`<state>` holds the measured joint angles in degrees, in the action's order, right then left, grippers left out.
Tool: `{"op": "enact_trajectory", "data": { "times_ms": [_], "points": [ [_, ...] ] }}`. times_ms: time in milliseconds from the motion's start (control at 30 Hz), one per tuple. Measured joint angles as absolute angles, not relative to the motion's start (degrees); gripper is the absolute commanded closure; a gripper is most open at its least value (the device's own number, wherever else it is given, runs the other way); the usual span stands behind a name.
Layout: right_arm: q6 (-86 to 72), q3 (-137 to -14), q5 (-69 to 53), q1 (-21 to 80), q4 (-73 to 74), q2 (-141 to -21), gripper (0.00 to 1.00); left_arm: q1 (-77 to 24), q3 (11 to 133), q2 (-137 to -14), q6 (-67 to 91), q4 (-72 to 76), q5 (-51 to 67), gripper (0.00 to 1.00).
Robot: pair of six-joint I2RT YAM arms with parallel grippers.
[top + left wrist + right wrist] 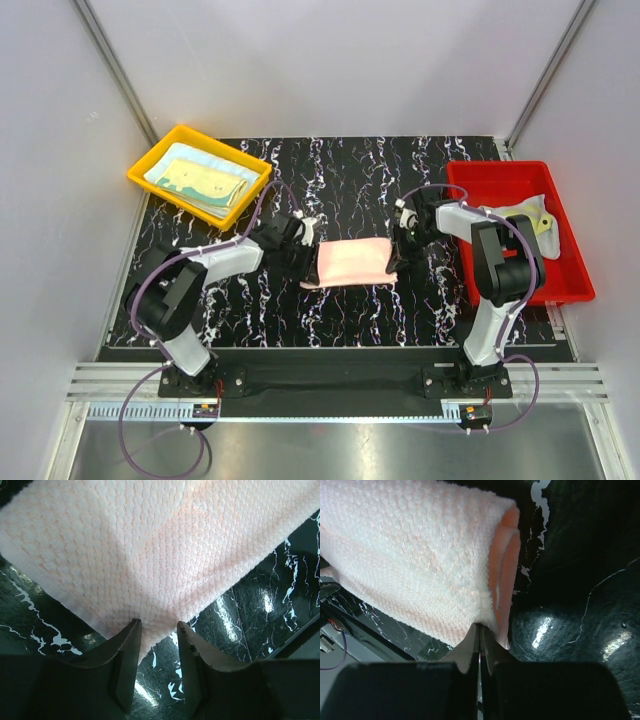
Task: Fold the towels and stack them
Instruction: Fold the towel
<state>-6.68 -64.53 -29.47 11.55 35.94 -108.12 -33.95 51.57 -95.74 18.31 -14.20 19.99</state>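
A folded pink towel (350, 262) lies on the black marbled table (330, 310) between my two arms. My left gripper (304, 250) is at the towel's left end. In the left wrist view the pink towel (150, 545) fills the top, and its corner reaches down between the parted fingertips of my left gripper (159, 625), unpinched. My right gripper (397, 255) is at the towel's right end. In the right wrist view my right gripper (480, 626) is shut on the near corner of the pink towel (410, 555), whose folded layers show at its right edge.
A yellow tray (150, 160) at the back left holds folded pale blue and yellow towels (200, 180). A red tray (480, 180) at the right holds a pale towel (540, 222). Grey walls close in the table on three sides.
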Motion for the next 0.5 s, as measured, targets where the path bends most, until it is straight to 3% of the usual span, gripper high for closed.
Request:
{"op": "enact_trajectory", "data": {
  "times_ms": [167,500],
  "points": [
    [-7.01,-66.67,-30.48,11.55,37.60,-106.83,1.00,-34.04,56.84,-95.72,18.20,-18.57,17.37,0.57],
    [-10.85,-70.85,-45.74,14.55,30.70,-107.33,1.00,-27.99,62.96,-96.90,19.53,-16.29,19.73,0.55]
  ]
}}
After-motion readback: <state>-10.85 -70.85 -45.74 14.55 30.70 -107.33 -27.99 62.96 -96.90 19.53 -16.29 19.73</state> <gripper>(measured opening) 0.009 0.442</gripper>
